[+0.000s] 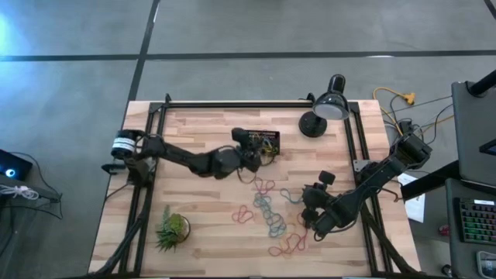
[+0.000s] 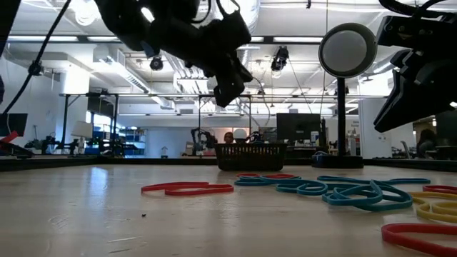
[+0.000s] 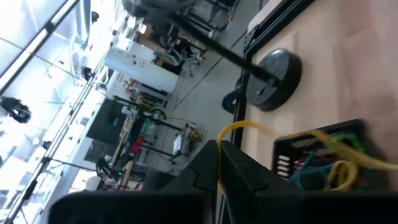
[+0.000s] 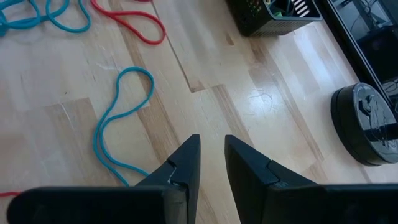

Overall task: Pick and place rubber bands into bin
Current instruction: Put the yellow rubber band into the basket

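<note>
Table (image 1: 201, 225): 1 bin (image 1: 266, 141) | 1 lamp (image 1: 329, 108) | 1 plant (image 1: 172, 229)

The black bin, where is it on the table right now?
In the high view the bin sits near the table's far edge, about midway across, just left of the desk lamp's round base, with the left gripper right beside it.

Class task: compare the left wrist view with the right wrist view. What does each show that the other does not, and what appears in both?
Only the left wrist view: the left gripper, shut on a yellow rubber band that trails toward the bin.

Only the right wrist view: the right gripper, empty and slightly apart, above bare wood beside a blue rubber band; a red rubber band farther off.

Both: the bin and the lamp base.
</note>
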